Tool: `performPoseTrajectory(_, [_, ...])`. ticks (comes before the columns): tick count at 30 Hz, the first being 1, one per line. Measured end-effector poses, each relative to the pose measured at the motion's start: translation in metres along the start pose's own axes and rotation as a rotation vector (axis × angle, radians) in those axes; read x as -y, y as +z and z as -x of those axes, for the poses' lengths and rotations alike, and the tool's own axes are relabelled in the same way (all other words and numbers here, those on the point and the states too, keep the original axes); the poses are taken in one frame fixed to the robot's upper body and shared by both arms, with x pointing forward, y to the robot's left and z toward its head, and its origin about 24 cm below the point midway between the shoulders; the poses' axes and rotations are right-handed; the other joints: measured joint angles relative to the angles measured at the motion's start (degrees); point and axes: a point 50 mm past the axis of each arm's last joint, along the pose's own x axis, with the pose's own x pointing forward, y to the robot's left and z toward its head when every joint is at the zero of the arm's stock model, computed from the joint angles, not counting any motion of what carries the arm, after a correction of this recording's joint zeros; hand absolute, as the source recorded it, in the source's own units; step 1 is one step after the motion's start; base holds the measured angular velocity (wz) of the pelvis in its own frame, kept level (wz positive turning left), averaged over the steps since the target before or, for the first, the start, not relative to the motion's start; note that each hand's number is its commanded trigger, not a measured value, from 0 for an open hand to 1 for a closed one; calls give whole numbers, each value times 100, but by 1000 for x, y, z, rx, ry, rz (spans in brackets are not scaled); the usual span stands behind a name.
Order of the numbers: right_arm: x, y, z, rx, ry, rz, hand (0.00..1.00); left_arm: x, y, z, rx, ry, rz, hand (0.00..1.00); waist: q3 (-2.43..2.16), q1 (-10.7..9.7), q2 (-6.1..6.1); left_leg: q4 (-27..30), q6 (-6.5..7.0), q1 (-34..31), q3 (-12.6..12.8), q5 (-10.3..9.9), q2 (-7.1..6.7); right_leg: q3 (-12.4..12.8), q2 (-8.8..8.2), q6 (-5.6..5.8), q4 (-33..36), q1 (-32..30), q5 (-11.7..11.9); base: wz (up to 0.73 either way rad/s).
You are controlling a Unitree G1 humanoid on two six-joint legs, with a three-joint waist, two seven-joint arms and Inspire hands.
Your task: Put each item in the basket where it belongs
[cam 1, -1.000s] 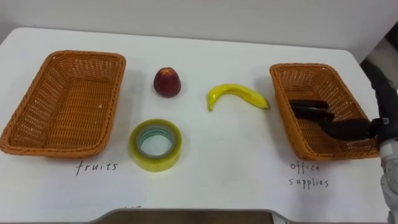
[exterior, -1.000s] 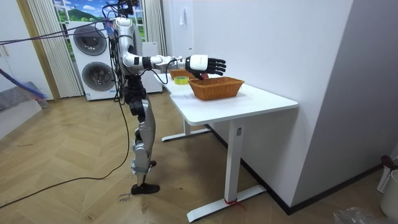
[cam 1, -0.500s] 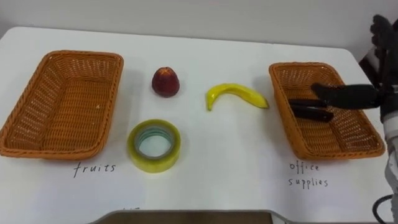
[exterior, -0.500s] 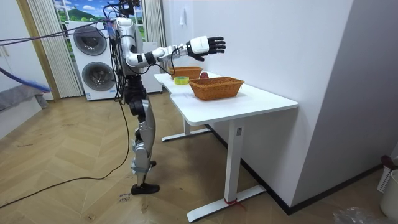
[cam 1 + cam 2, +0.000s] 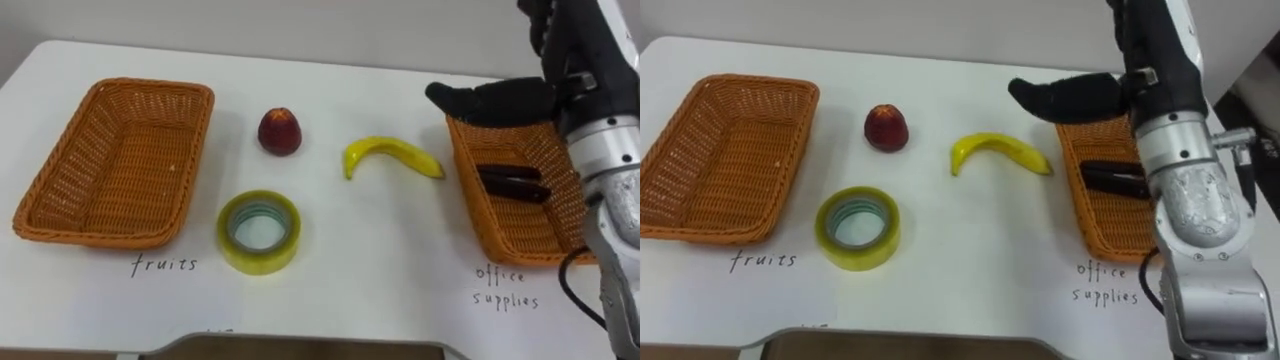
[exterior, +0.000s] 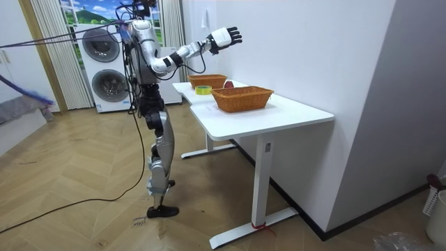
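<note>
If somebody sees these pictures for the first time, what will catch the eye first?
The robot's right hand, open and held high above the white table, by the office supplies basket on the right, where a dark object lies. Next, the yellow banana, the red fruit and the roll of tape in the middle, with the empty fruit basket on the left.

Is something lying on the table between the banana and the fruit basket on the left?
Yes. The red fruit and the tape roll lie between the banana and the fruit basket, with bare table between those two. The right hand is raised, open.
</note>
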Motion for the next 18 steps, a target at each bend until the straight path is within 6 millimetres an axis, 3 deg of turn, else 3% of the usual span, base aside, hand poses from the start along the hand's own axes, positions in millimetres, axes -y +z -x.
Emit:
performPoseTrajectory(4, [-15,1,-2,0,93,-21,0,-1,1,0,5,6,-15,0,-13,83,-31,3,0,-3,-21,0,-2,-11,1,0,-3,3,0,2])
performPoseTrajectory(13, [-42,5,-14,15,230,-108,0,7,11,-1,30,-12,-74,0,60,348,22,37,-6,-50,-114,5,-2,-113,-1,0,-3,6,0,4])
performPoseTrajectory(18, [-62,-4,-12,-46,341,-101,0,11,17,-2,27,-16,-73,0,41,579,-15,11,-10,-72,-147,6,4,-248,-3,-2,-6,-2,1,3])
